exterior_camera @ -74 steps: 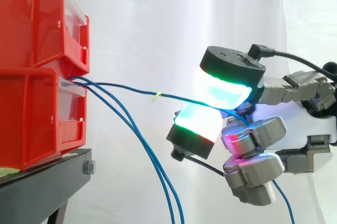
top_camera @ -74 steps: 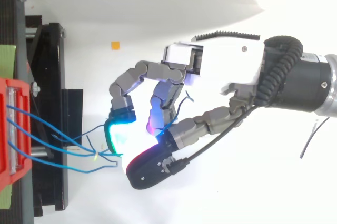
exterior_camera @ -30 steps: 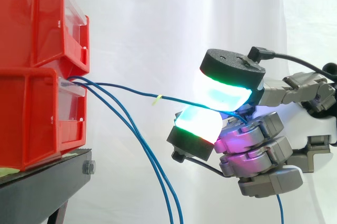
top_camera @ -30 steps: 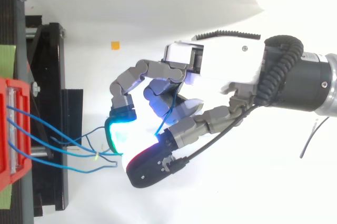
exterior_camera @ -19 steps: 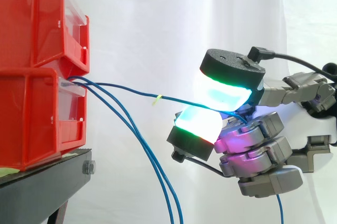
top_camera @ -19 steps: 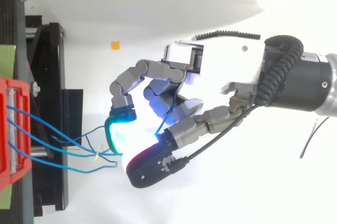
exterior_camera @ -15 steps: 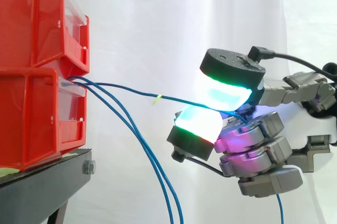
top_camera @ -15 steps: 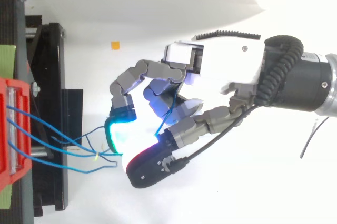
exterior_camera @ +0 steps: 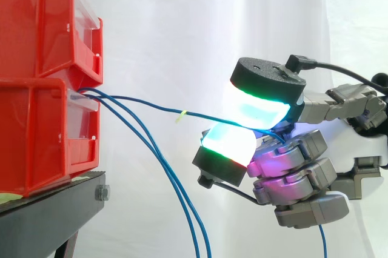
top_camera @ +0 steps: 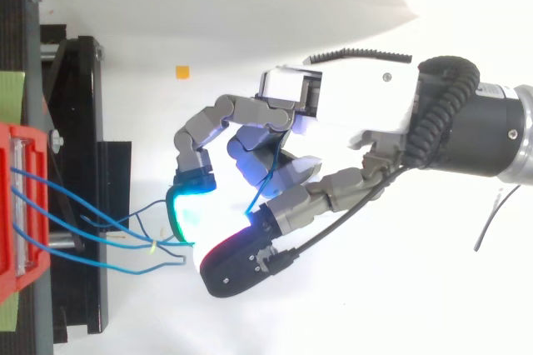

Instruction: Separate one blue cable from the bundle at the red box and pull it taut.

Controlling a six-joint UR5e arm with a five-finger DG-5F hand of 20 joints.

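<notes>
A thin blue cable (exterior_camera: 145,103) with a small yellow tag (exterior_camera: 180,113) leaves the mouth of the lower red plastic bin (exterior_camera: 36,131) at the left of the side view. It runs rightward in a shallow curve to the centre of the frame, where it enters the robot hand (exterior_camera: 291,173). There it passes between two thick fingertip pads (exterior_camera: 257,109) glowing green and cyan, one above the other. The pads are closed on it in a pinch. The exact spot of contact is lost in the glow. The other fingers are curled in below, lit magenta. A short blue length (exterior_camera: 321,240) hangs from under them and is cut off by the bottom edge. I cannot tell whether it is the same cable's tail.

Two other blue cables (exterior_camera: 195,234) leave the same bin mouth and droop steeply down to the bottom edge, well apart from the pads. In the top view the strands cross and overlap near the tag (top_camera: 152,246), so a count there is uncertain.

There are two red bins. The upper red bin (exterior_camera: 36,22) is stacked on the lower, and both are cut off by the left edge. They stand on a black stand (exterior_camera: 48,203) before a white curtain (exterior_camera: 170,28). In the top view the robot hand (top_camera: 350,101) comes in from the right, and a small orange square (top_camera: 181,71) lies at upper left.
</notes>
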